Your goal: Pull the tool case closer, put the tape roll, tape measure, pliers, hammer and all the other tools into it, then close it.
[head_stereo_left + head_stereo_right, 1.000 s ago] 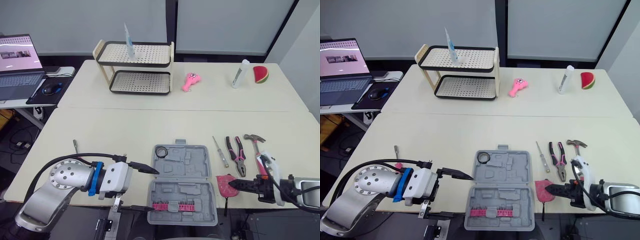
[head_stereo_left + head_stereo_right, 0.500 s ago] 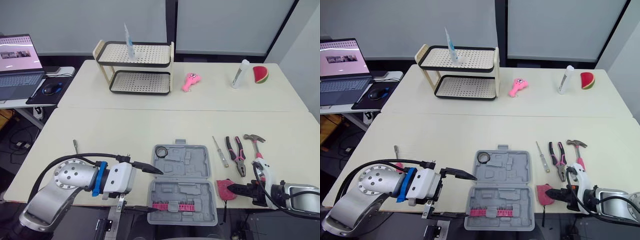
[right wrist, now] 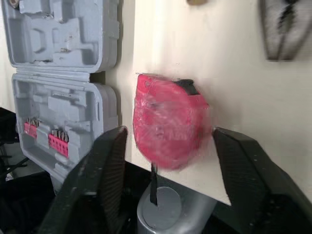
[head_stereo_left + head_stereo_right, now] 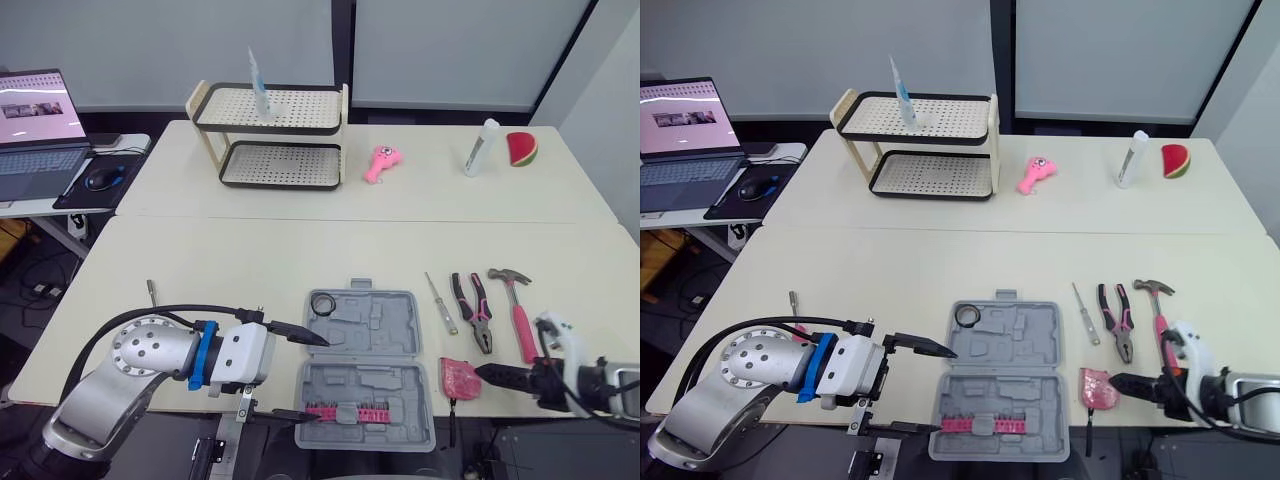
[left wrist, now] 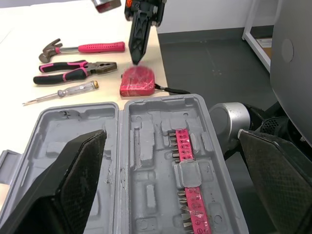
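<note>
Tool case [image 4: 365, 362]: open, tape roll [image 4: 322, 303] in. Tape measure [image 4: 460, 379] just ahead of right gripper [image 4: 482, 373], spread, unclamped. Pliers [image 4: 472, 310], hammer [image 4: 518, 315], screwdriver [image 4: 439, 303] beyond, unpacked. Left gripper [image 4: 320, 378] spread, hovering above case edge.

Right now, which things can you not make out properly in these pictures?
Tape measure: blurred in the right wrist view, markings unreadable.
Small metal piece left of the tool case: too small in the eye views to identify.
Laptop: cut by the left eye view's edge.
Pliers: cut by the right wrist view's edge.
</note>
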